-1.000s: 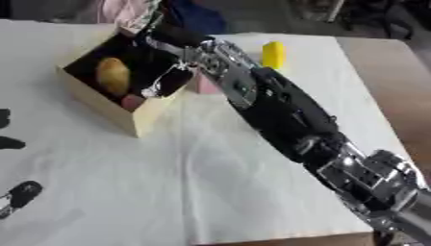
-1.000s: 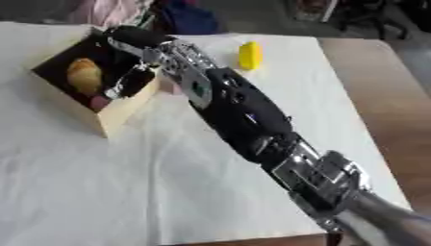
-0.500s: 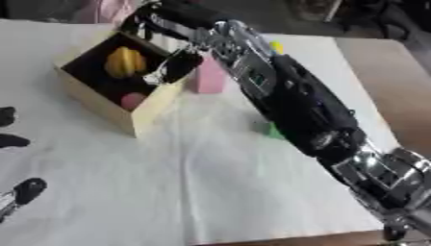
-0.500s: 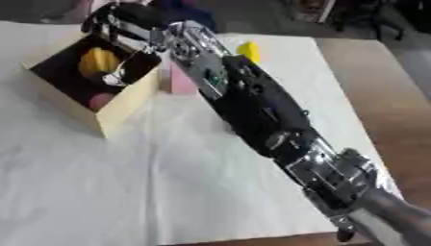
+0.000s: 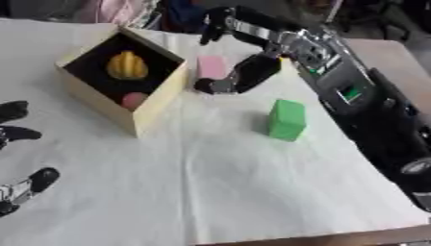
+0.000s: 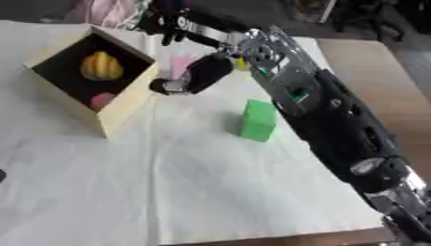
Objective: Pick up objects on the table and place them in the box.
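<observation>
A wooden box stands at the left on the white cloth. Inside it lie a golden-brown croissant and a small pinkish-red thing. A pink block lies just right of the box. A green block stands upright nearer the middle. My right hand hangs open over the pink block, holding nothing, with its fingers spread above and beside the block. A bit of yellow shows behind the right arm. My left hand is held open at the lower left edge.
The white cloth covers most of the table, with bare wood at the right. Pink and dark fabric lies along the far edge behind the box. My right arm runs along the right side.
My right hand has drawn back from over the box to the right and now hangs above the pink block. The green block has come out from behind the arm.
</observation>
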`<state>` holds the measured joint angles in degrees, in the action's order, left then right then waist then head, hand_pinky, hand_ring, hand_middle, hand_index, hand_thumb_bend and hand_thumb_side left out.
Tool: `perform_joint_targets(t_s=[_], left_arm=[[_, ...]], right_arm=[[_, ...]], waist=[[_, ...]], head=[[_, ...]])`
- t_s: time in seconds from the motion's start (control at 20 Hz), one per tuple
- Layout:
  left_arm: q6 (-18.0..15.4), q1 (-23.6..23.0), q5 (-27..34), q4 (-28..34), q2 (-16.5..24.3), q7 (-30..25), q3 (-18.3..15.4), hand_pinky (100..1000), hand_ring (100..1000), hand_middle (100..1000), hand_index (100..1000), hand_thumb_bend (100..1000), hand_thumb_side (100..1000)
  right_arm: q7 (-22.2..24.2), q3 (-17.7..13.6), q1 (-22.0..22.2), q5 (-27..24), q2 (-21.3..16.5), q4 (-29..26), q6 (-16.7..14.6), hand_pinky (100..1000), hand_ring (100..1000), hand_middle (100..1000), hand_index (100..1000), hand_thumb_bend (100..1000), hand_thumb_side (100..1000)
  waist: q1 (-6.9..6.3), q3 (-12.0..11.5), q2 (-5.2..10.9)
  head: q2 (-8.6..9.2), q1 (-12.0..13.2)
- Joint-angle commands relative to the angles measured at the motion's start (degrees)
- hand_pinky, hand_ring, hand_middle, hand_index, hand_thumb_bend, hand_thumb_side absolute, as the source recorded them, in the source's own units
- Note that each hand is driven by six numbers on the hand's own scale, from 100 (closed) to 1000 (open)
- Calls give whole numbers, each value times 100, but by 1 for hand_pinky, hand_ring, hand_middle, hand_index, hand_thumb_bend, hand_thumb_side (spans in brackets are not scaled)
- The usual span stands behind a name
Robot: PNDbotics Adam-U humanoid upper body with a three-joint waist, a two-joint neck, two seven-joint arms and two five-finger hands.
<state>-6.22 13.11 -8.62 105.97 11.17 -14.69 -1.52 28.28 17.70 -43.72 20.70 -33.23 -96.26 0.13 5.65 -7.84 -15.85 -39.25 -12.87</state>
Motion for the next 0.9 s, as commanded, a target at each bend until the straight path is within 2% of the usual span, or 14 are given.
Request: perform_joint_targets(t_s=[0.05, 0.1, 0.15, 0.4, 0.9], left_arm=[[1, 19, -21, 113, 126, 34, -53, 773, 647, 844, 807, 779, 371], [2, 16, -23, 113, 126, 37, -56, 773, 647, 844, 807, 784, 372], [3, 13, -24, 113, 126, 40, -59, 772, 647, 843, 807, 779, 371], [7, 5, -32, 114, 122, 52, -72, 772, 648, 843, 807, 780, 371], [14, -12, -33, 119, 115, 70, -93, 772, 648, 844, 808, 781, 371]], right_arm=[[55, -190, 153, -39, -371, -327, 125, 820, 818, 884, 967, 445, 407], [76, -221, 258, -19, -422, -368, 159, 823, 822, 887, 970, 465, 314], [97, -252, 350, 11, -462, -397, 195, 825, 827, 892, 972, 453, 405], [123, -399, 737, 143, -561, -324, 334, 829, 832, 895, 976, 460, 401], [-59, -590, 1191, 382, -596, 351, 444, 825, 825, 883, 974, 462, 396]], waist=[[52, 18, 14], [52, 25, 16], [51, 34, 17], [39, 66, 25], [32, 82, 50]], head=[[-3, 52], [-10, 62], [-14, 70], [-29, 98], [-42, 130]])
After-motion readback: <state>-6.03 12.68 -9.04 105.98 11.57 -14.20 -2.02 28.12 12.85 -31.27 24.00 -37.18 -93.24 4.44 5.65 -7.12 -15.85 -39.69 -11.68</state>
